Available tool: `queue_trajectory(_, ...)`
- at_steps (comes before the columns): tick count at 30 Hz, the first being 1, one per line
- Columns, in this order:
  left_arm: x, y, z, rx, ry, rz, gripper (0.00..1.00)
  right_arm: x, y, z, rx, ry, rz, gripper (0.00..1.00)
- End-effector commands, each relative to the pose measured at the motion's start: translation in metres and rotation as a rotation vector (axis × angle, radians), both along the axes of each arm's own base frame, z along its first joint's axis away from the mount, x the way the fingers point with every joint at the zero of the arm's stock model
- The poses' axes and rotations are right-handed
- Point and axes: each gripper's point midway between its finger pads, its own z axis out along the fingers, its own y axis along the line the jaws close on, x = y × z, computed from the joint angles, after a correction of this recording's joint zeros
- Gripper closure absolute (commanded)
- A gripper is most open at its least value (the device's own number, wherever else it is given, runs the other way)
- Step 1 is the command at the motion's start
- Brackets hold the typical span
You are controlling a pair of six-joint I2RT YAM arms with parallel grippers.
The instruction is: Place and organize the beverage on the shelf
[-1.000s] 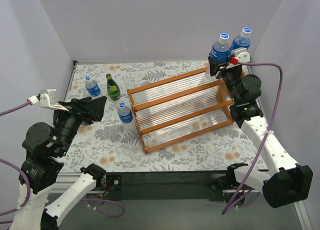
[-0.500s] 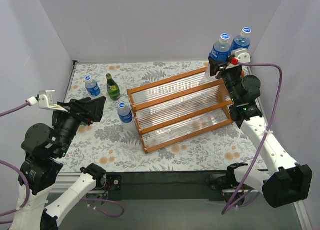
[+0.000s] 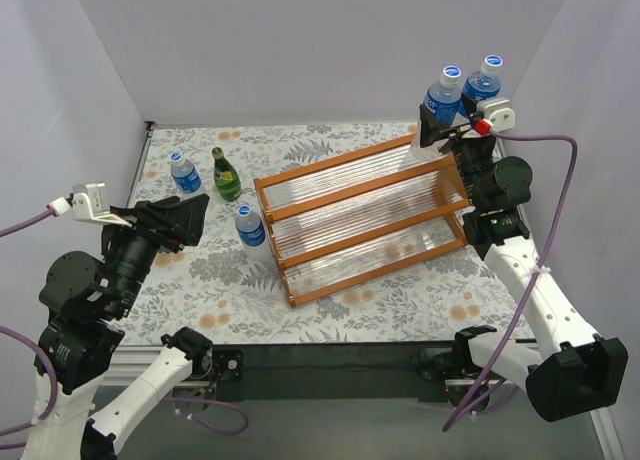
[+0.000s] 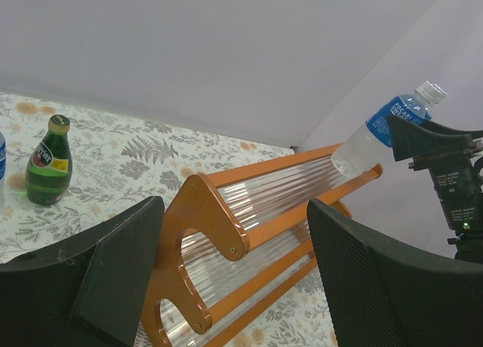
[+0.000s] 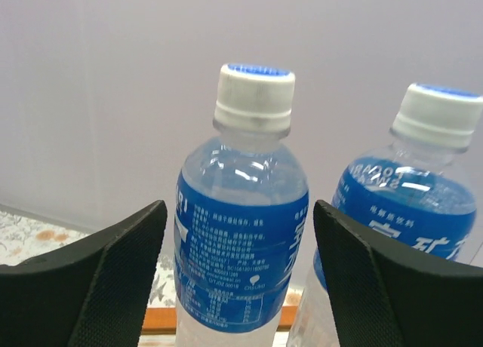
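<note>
The shelf (image 3: pixel 360 215) stands diagonally mid-table, its lower tiers bare. Two clear bottles with blue labels stand at its far right end (image 3: pixel 443 92) (image 3: pixel 485 78). My right gripper (image 3: pixel 440 130) is open with its jaws on either side of the nearer one (image 5: pixel 241 234), a gap on each side; the other (image 5: pixel 411 211) is just to its right. Left of the shelf stand a clear bottle (image 3: pixel 250 226), a dark green bottle (image 3: pixel 226 175) and another clear bottle (image 3: pixel 182 172). My left gripper (image 3: pixel 190 220) is open and empty, raised over the left side, facing the shelf (image 4: pixel 226 226).
White walls close in the table at the back and both sides. The right-hand bottles stand close to the right wall corner. The floral table cover (image 3: pixel 380 300) runs up to a black front edge.
My right arm has lifted and shifted slightly right, still around the same bottle. My left arm has drifted slightly left. The bottles and shelf have not moved.
</note>
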Motion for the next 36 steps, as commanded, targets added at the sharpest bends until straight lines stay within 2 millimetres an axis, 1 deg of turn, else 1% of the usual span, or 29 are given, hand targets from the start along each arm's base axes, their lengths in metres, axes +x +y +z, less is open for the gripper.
queue_trajectory(1,0.002,-0.003,-0.007,0.009,0.025,-0.006,0.24,-0.023,-0.008,0.049,0.043,-0.157,-0.004,0.15)
queue_trajectory(9,0.001,-0.002,-0.007,0.007,0.025,-0.009,0.24,-0.03,-0.008,0.057,0.037,-0.175,0.004,0.04)
queue_trajectory(12,-0.001,-0.002,-0.007,0.009,0.024,-0.012,0.24,-0.033,-0.009,0.062,0.033,-0.186,0.0,0.02)
queue_trajectory(13,-0.001,-0.003,-0.006,0.011,0.024,-0.015,0.24,-0.038,-0.005,0.066,0.016,-0.203,0.024,0.02)
queue_trajectory(17,-0.002,-0.004,-0.006,0.016,0.024,-0.026,0.24,-0.043,-0.004,0.072,0.002,-0.219,0.032,0.02)
queue_trajectory(22,-0.004,-0.006,-0.004,0.015,0.022,-0.039,0.25,-0.045,-0.009,0.079,0.01,-0.228,0.011,0.02)
queue_trajectory(26,-0.004,-0.006,-0.004,0.025,0.028,-0.042,0.24,-0.05,-0.013,0.087,0.016,-0.244,-0.001,0.02)
queue_trajectory(27,-0.005,-0.007,-0.004,0.029,0.028,-0.048,0.24,-0.052,-0.015,0.092,0.019,-0.254,-0.006,0.02)
queue_trajectory(30,0.0,-0.012,-0.015,0.062,0.066,-0.059,0.24,-0.061,-0.016,0.101,0.005,-0.28,-0.004,0.02)
queue_trajectory(32,0.002,-0.013,-0.027,0.084,0.102,-0.061,0.24,-0.068,-0.014,0.105,-0.014,-0.293,0.012,0.02)
queue_trajectory(33,0.005,-0.014,-0.031,0.092,0.12,-0.06,0.24,-0.076,-0.016,0.109,-0.026,-0.312,0.011,0.02)
queue_trajectory(35,0.006,-0.016,-0.04,0.106,0.146,-0.065,0.24,-0.084,-0.016,0.111,-0.047,-0.324,0.018,0.02)
queue_trajectory(36,0.008,-0.018,-0.046,0.113,0.164,-0.068,0.24,-0.093,-0.019,0.115,-0.052,-0.344,0.013,0.02)
